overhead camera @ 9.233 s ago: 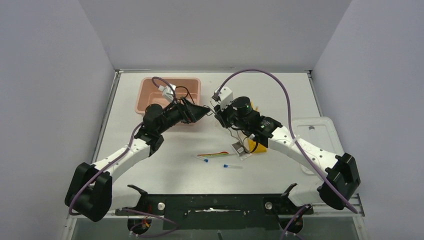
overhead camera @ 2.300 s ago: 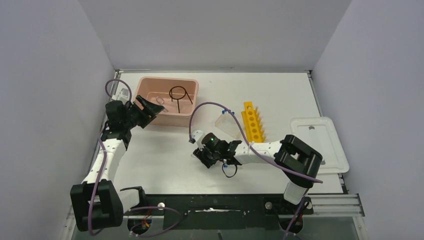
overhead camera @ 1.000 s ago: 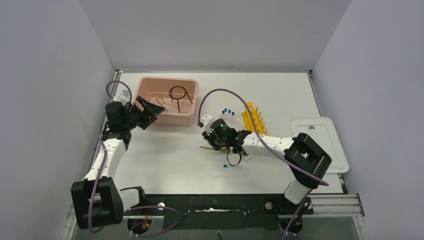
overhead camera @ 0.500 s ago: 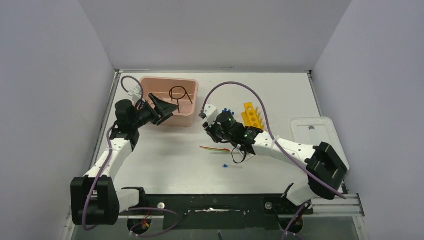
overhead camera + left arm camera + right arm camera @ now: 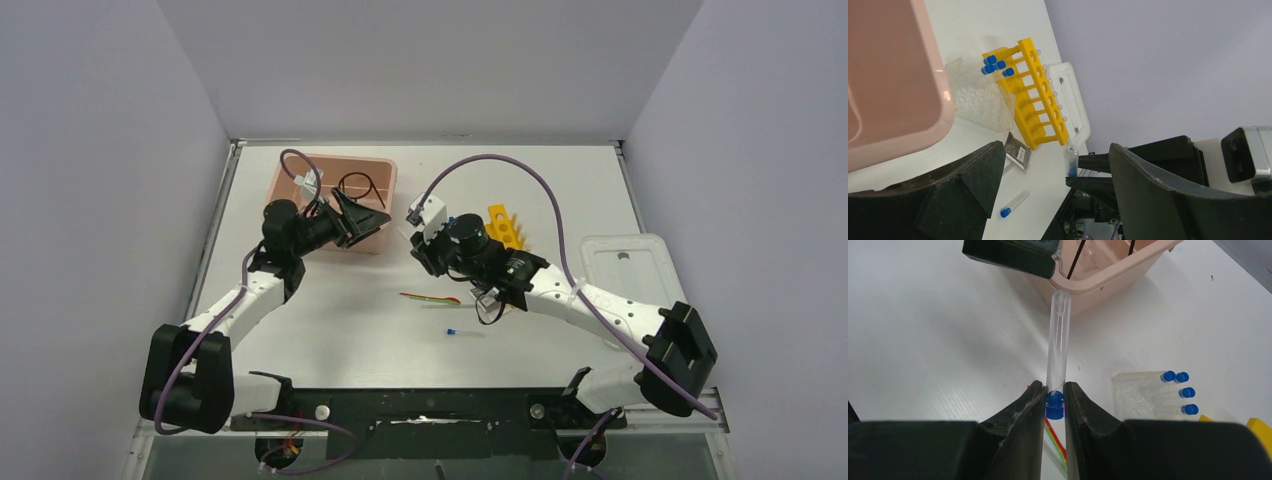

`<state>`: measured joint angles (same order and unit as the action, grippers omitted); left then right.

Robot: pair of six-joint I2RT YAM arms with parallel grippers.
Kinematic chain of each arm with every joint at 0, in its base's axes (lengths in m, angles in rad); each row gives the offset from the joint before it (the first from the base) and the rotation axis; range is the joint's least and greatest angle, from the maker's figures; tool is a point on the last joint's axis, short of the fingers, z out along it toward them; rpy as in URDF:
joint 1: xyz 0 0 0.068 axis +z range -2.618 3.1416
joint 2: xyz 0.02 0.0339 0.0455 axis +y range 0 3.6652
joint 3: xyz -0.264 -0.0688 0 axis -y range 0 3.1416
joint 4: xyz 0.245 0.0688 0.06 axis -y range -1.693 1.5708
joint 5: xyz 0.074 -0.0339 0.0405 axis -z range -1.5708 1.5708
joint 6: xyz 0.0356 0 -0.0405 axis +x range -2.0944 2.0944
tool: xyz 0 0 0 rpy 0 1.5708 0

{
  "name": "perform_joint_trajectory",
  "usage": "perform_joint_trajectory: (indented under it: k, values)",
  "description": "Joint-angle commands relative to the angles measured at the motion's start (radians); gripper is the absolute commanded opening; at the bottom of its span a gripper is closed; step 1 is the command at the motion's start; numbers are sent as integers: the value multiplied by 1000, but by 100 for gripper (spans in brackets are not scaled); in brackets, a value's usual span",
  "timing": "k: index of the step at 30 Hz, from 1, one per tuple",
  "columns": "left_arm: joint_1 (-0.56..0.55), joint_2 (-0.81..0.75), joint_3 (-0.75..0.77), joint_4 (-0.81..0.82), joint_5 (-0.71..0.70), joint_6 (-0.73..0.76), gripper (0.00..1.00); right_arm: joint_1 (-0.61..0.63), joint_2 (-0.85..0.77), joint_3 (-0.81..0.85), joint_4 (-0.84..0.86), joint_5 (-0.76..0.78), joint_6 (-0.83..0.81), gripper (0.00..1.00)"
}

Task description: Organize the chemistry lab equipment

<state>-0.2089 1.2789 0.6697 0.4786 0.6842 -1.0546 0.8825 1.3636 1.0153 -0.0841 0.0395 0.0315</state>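
My right gripper [image 5: 1054, 390] is shut on the cap end of a blue-capped clear tube [image 5: 1057, 347] and holds it above the table, pointing at the pink tub [image 5: 1108, 267]. It is mid-table in the top view [image 5: 418, 252]. My left gripper [image 5: 1054, 162] is open and empty at the tub's front right corner [image 5: 372, 216]. The clear tube rack [image 5: 979, 94] holds several capped tubes beside the yellow holed rack [image 5: 1037, 97]. Another tube [image 5: 462, 332] and the thin coloured sticks [image 5: 430, 297] lie on the table. The black wire ring [image 5: 360, 186] lies in the tub. The tongs are hidden.
The white lid [image 5: 640, 285] lies at the right edge of the table. A small dark packet [image 5: 1018, 154] lies in front of the yellow rack. The two grippers face each other closely, in front of the tub.
My right gripper picked a tube up off the table and carried it up towards the tub. My left gripper swung right along the tub's front.
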Motion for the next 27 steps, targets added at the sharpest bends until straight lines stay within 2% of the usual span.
perform_joint_trajectory:
  k: [1, 7, 12, 14, 17, 25, 27]
  values:
    - [-54, 31, 45, 132, -25, -11, 76, -12, -67, 36, 49, -44, 10, 13]
    - [-124, 68, 83, 139, -63, 13, 75, -14, -69, 45, 37, -53, 8, 13]
    - [-140, 85, 90, 172, -81, 2, 69, -15, -73, 40, 42, -63, 14, 13]
    - [-146, 92, 100, 175, -77, -5, 66, -14, -75, 37, 44, -59, 15, 13]
    - [-153, 97, 106, 173, -69, -8, 54, -16, -78, 37, 43, -53, 13, 13]
    - [-155, 96, 82, 189, -66, -28, 40, -17, -74, 41, 41, -47, 13, 13]
    - [-155, 92, 75, 189, -62, -26, 39, -18, -71, 42, 42, -42, 14, 13]
